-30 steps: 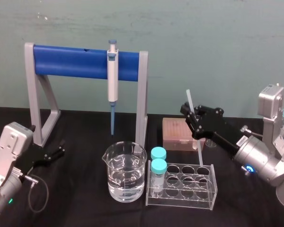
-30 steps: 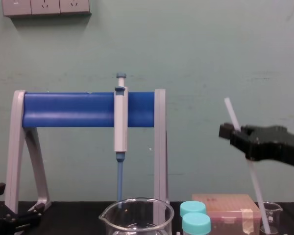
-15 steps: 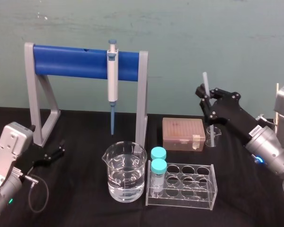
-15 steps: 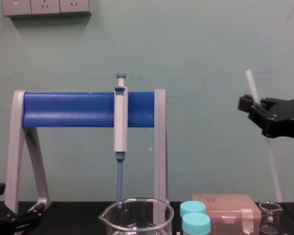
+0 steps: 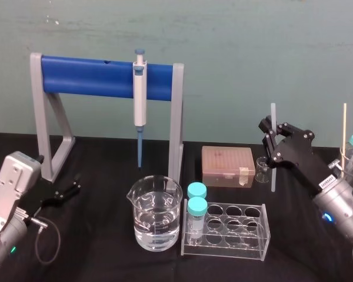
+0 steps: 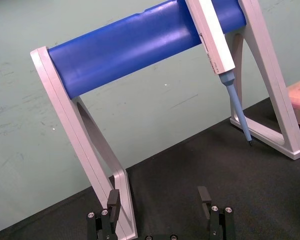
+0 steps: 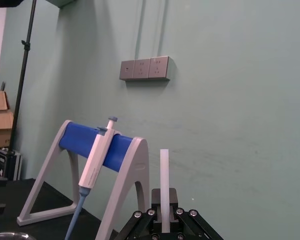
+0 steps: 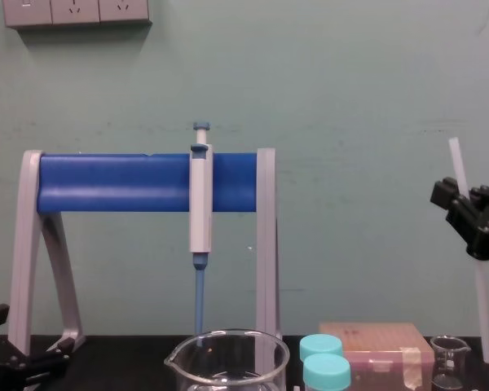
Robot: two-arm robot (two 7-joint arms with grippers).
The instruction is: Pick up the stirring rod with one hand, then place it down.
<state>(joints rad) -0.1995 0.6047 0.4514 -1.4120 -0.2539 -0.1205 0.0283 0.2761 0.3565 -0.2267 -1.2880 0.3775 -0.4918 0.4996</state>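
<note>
The stirring rod (image 5: 273, 126) is a thin white translucent stick, held nearly upright above the table at the right. My right gripper (image 5: 275, 148) is shut on its middle, so the rod sticks out above and below the black fingers (image 5: 288, 150). The rod's lower end hangs just right of the small glass beaker (image 5: 262, 169). From the chest view the rod (image 8: 459, 171) leans slightly, and the right gripper (image 8: 471, 217) grips it above the small beaker (image 8: 450, 362). The right wrist view shows the rod (image 7: 164, 180) rising from between the jaws. My left gripper (image 6: 159, 200) rests open at the table's left (image 5: 65, 191).
A grey stand with a blue bar (image 5: 88, 76) holds a blue-tipped pipette (image 5: 140, 97) at the back. In front stand a large beaker of water (image 5: 155, 214) and a clear tube rack (image 5: 247, 232) with two teal-capped tubes (image 5: 196, 205). A pink tip box (image 5: 227, 166) sits behind the rack. A thin wooden stick (image 5: 344, 129) stands at far right.
My right gripper has carried the rod to the right, from over the tube rack to just past the small beaker, and the rod now stands more upright. The left arm stayed still.
</note>
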